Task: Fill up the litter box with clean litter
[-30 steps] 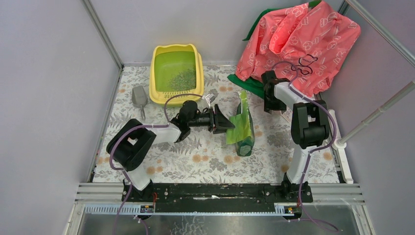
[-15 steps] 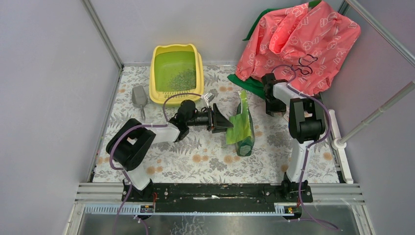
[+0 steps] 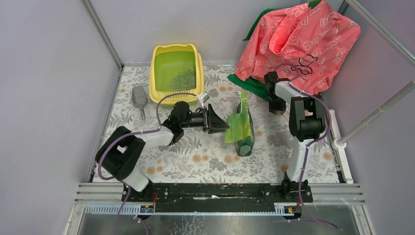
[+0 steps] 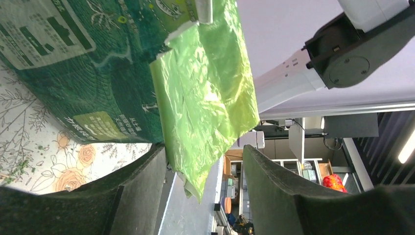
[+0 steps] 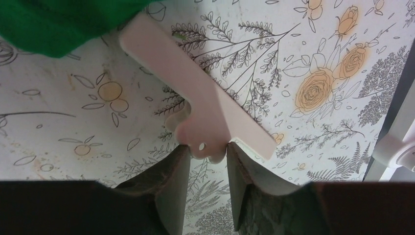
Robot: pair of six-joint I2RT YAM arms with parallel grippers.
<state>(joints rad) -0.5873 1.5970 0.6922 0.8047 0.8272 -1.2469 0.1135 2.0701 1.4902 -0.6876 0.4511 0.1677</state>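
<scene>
The box [image 3: 154, 73] at the back holds only a thin patch of litter [image 3: 183, 78], so filling looks unfinished. The left claw [image 4: 203, 166], jaws apart, straddles the bag [image 3: 243, 134] flap, backing away from it. The right claw [image 5: 204, 152] pinches a white strip [image 5: 210, 112].

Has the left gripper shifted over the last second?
Yes. In the top view the left gripper has pulled back slightly leftward, away from the green bag, which lies unmoved on the floral mat.
</scene>
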